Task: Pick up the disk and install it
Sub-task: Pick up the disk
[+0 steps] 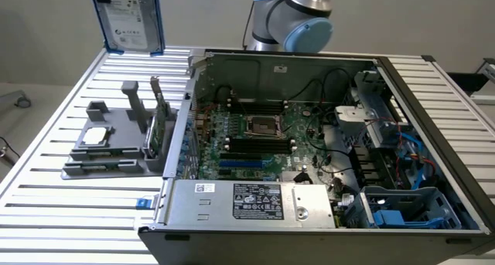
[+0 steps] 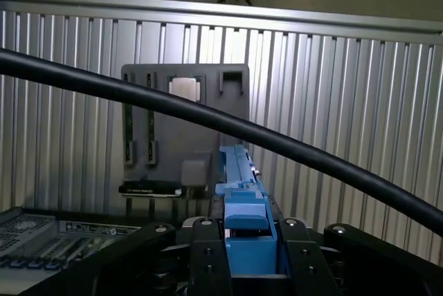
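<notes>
Pickup is done, installing remains: the black end effector [image 2: 250, 258] clamps the rectangular silver-grey disk [image 1: 131, 18] in its blue plastic carrier, aloft over the ribbed metal desk [image 1: 69, 218], outside the open grey computer case [image 1: 279, 73].

A slatted aluminium table [image 1: 77, 218] stands before a plain, pale grey-beige wall [image 1: 39, 33].

Ext. cam high, angled down over PC case [image 1: 286, 68] — wrist cam overhead; both see fixture [image 1: 116, 160] [image 2: 173, 151].

Ribbed silver aluminium table [image 1: 69, 218] is loaded with an open black computer tower case [image 1: 309, 246] and, just beside it, a grey plastic parts fixture [image 1: 101, 163].
</notes>
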